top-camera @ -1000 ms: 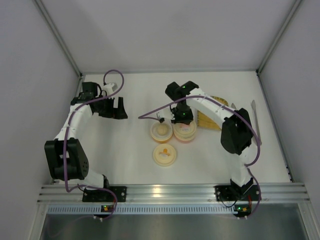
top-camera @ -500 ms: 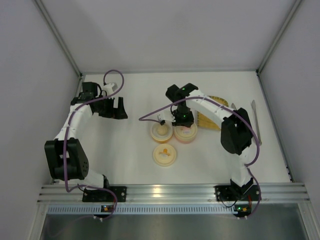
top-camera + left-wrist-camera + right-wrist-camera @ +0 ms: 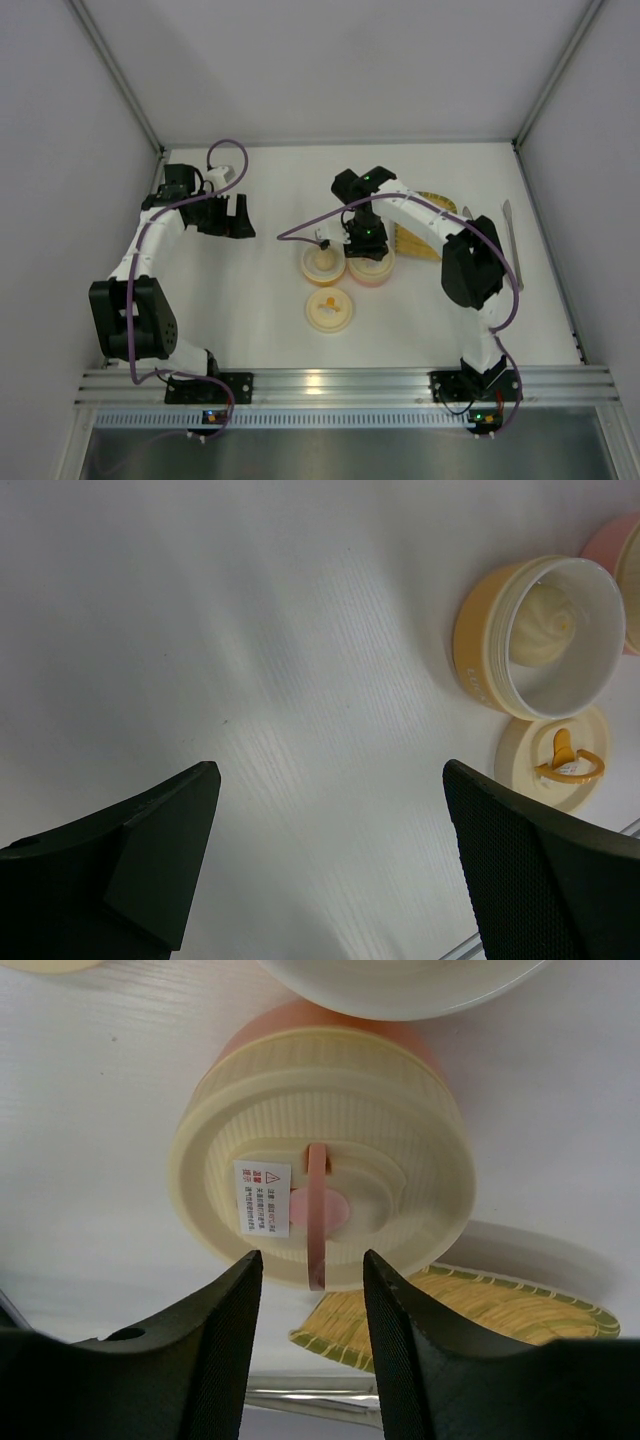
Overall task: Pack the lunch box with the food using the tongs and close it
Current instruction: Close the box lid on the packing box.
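The pink tub (image 3: pixel 320 1030) of the lunch box wears its cream lid (image 3: pixel 400 1160). The lid's pink loop handle (image 3: pixel 317 1220) stands upright between the fingers of my right gripper (image 3: pixel 312 1256), which is open and not touching it. Seen from above, that gripper (image 3: pixel 365 243) hovers over the pink tub (image 3: pixel 372 270). Left of it, the cream-yellow tub (image 3: pixel 323 262) is uncovered, with whitish food (image 3: pixel 545 625) inside. Its lid (image 3: pixel 329 308) lies flat in front. The tongs (image 3: pixel 513 250) lie at the far right. My left gripper (image 3: pixel 235 218) is open and empty, well left of the tubs.
A yellow ribbed tray (image 3: pixel 412 242) lies to the right of and a little behind the pink tub, partly under the right arm, and also shows in the right wrist view (image 3: pixel 480 1310). White walls close the table at the back and on both sides.
My right gripper's jaws have opened off the pink handle, leaving the lid on the pink tub. The left arm has not moved.
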Motion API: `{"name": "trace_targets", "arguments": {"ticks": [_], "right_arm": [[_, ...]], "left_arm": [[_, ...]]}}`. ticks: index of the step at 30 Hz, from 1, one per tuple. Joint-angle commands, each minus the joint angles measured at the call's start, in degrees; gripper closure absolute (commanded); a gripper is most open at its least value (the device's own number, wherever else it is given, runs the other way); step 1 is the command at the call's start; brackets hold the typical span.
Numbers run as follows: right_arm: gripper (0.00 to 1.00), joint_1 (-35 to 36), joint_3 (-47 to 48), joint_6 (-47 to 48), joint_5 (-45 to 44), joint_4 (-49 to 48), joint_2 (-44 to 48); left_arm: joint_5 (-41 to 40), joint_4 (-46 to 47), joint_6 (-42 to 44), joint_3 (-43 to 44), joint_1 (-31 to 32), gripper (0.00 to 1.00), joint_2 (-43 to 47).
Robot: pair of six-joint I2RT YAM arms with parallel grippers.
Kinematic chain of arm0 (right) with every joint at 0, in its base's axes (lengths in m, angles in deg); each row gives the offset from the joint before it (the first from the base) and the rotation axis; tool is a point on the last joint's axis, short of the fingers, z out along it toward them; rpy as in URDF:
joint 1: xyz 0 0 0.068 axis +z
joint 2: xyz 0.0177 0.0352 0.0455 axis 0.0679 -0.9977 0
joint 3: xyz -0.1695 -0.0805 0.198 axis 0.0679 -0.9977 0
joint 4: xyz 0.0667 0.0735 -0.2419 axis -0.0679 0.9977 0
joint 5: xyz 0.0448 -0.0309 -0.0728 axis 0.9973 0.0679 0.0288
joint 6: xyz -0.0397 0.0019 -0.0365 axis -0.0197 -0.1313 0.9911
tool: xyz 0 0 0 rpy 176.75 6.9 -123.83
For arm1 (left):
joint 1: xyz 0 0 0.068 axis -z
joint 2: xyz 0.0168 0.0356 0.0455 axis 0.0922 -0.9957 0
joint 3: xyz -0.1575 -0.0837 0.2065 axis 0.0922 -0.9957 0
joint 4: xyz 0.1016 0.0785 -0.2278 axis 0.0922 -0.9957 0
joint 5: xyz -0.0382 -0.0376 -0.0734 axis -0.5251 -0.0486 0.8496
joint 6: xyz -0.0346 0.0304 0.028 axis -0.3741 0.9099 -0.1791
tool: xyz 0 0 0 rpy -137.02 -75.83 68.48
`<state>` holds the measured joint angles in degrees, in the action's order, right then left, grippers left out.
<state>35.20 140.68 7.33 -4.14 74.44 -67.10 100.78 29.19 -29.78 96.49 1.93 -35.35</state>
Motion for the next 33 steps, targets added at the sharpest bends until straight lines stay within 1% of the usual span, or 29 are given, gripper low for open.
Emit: {"name": "trace_targets", "arguments": {"ticks": [1,9,16,26,29,33], "right_arm": [[0.55,-0.3,2.1,-0.6,2.0,7.8,1.4],[0.5,-0.9,5.0,-1.9,4.5,8.8,2.7],[0.5,-1.4,4.1,-3.4,5.6,8.4,4.0],[0.54,-3.3,2.9,-6.0,6.1,7.8,3.2],[0.58,-3.3,2.7,-6.9,6.1,7.2,3.1],[0.61,-3.3,2.7,-8.2,6.3,7.0,2.8]], "left_arm": [[1.1,0.9,0.7,1.2,-0.2,0.02,-0.4],[0.8,0.7,1.6,1.1,-0.2,0.02,1.2],[0.5,0.1,2.2,1.0,-0.2,0.02,1.9],[0.6,0.2,2.0,1.1,-0.2,0.02,2.1],[0.6,0.4,2.0,1.0,-0.1,0.02,2.0],[0.7,0.2,2.0,1.0,-0.2,0.02,1.8]]}}
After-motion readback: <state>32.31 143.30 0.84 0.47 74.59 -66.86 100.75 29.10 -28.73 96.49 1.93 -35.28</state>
